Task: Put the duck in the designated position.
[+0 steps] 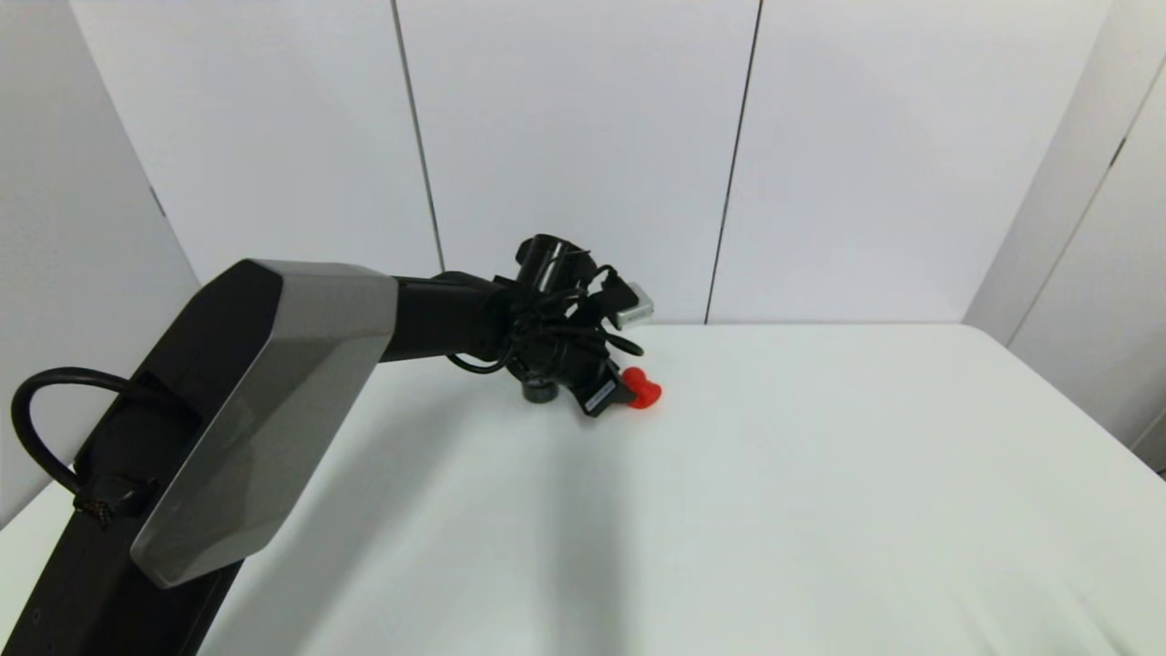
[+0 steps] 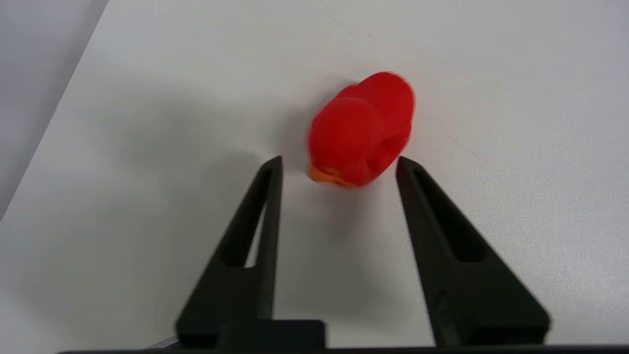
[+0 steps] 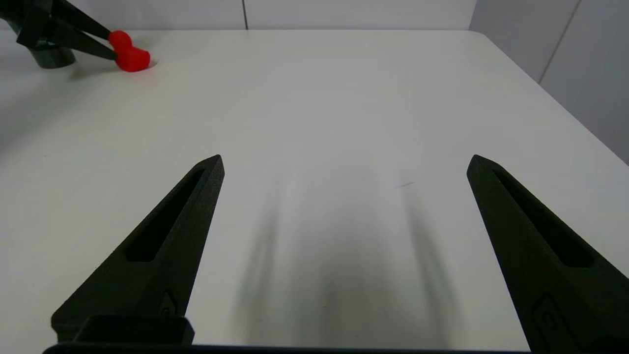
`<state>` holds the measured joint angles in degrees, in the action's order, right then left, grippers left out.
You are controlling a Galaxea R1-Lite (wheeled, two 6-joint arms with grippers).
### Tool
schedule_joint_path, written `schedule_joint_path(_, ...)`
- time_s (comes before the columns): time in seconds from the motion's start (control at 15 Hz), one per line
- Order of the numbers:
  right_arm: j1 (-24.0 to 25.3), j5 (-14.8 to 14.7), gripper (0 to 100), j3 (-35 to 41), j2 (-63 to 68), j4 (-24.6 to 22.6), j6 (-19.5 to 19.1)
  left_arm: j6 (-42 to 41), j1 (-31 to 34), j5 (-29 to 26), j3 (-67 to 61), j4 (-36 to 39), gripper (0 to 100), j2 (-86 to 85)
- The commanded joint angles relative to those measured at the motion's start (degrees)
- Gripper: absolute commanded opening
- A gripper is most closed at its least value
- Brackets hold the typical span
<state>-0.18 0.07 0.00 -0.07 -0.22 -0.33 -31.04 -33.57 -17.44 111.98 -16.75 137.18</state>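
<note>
At table's far side | left end effector [image 2: 339, 164] open, straddling duck [image 2: 362, 129]

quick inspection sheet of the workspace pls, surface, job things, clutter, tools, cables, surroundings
surface: white table, plain, no marker seen for the designated position
job's things: red duck rests on the table near its far edge, beak toward the left tool
clutter: a black cylindrical object stands behind the left arm, mostly hidden
tools: left tool open, fingers either side of the duck's head end, not closed on it; right tool open wide, low over bare table, away from the duck
cables: black cables bundled at the left wrist; one loops by the left arm base
surroundings: white wall panels behind the table
</note>
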Motion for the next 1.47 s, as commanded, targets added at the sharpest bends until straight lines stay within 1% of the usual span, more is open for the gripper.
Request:
schedule_joint_path(0.07, 0.01, 0.01, 100, 0.0, 0.07, -0.04, -0.11, -0.08, -0.26, -0.13, -0.01, -0.04, 100, -0.6)
schedule_joint_path(0.4, 0.01, 0.01, 100, 0.0, 0.07, -0.04, -0.11, -0.25, -0.44, -0.13, -0.45, -0.56, 100, -6.93)
schedule_joint_path(0.73, 0.01, 0.01, 100, 0.0, 0.07, -0.04, -0.02, 1.33, -0.53, -0.22, -1.5, -0.74, 100, -17.3)
schedule_joint_path(0.87, 0.01, 0.01, 100, 0.0, 0.07, -0.04, -0.11, 2.65, -0.35, -0.13, -4.4, -0.74, 100, -24.24)
schedule_joint_path(0.93, 0.01, 0.01, 100, 0.0, 0.07, -0.04, -0.02, 3.18, 0.17, 1.36, -6.69, -0.74, 100, -27.93)
schedule_joint_path(1.07, 0.01, 0.01, 100, 0.0, 0.07, -0.04, -0.02, 4.49, 0.79, 7.07, -12.4, -0.65, 100, -35.58)
schedule_joint_path(1.2, 0.01, 0.01, 100, 0.0, 0.07, -0.04, -0.02, 5.55, 2.81, 9.45, -18.91, -0.48, 100, -44.02)
schedule_joint_path(1.47, 0.01, 0.01, 100, 0.0, 0.07, -0.04, -0.02, 5.29, 12.92, 12.17, -32.0, -0.13, 100, -61.24)
